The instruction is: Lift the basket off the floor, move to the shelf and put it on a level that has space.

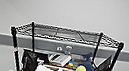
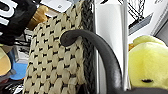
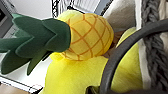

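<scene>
Left wrist view: cream woven basket (image 2: pixel 55 65), dark rim

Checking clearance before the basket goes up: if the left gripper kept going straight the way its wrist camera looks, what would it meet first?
Most likely the basket itself: its cream woven side and dark loop handle sit right before the left wrist camera. The yellow plush toy lies beside that line; depth is unclear.

No text, label or number can be read anywhere; white marks on a black object (image 2: pixel 11 15) are too blurred to read.
</scene>
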Controlling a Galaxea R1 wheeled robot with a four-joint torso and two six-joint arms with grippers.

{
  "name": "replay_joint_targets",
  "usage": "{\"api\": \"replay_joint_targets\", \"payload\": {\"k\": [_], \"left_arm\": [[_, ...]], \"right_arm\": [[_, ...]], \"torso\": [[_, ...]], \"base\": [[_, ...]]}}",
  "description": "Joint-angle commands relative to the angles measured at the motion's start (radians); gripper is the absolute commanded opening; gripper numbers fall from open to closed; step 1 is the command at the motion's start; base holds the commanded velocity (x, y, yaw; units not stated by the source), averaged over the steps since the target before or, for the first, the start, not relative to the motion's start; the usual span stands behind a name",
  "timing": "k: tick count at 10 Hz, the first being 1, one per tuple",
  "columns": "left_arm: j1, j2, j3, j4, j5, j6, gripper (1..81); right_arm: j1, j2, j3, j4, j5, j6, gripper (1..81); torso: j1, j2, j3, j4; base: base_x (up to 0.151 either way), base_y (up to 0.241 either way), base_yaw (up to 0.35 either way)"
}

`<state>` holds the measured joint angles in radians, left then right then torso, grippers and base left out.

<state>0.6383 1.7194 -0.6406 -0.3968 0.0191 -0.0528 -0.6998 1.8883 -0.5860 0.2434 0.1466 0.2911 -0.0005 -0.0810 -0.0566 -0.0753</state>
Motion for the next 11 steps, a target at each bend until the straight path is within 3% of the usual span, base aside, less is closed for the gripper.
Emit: {"api": "replay_joint_targets", "payload": {"k": [1,8,11], "left_arm": [[-0.249,-0.033,0.134,-0.110,0.016,0.019,1.0],[-0.541,-0.056,0.130,-0.341,0.125,0.016,1.0],[-0.631,-0.059,0.130,-0.421,0.148,0.016,1.0]], "right_arm": [[0.183,-0.021,0.057,0.086,-0.001,0.017,1.0],[0.453,-0.047,0.077,0.295,-0.047,0.017,1.0],[0.527,-0.052,0.086,0.345,-0.056,0.017,1.0]], "torso": [[0.001,0.000,0.000,0.000],[0.001,0.000,0.000,0.000],[0.001,0.000,0.000,0.000]], "base": [[0.000,0.000,0.000],[0.000,0.000,0.000],[0.000,0.000,0.000]]}}
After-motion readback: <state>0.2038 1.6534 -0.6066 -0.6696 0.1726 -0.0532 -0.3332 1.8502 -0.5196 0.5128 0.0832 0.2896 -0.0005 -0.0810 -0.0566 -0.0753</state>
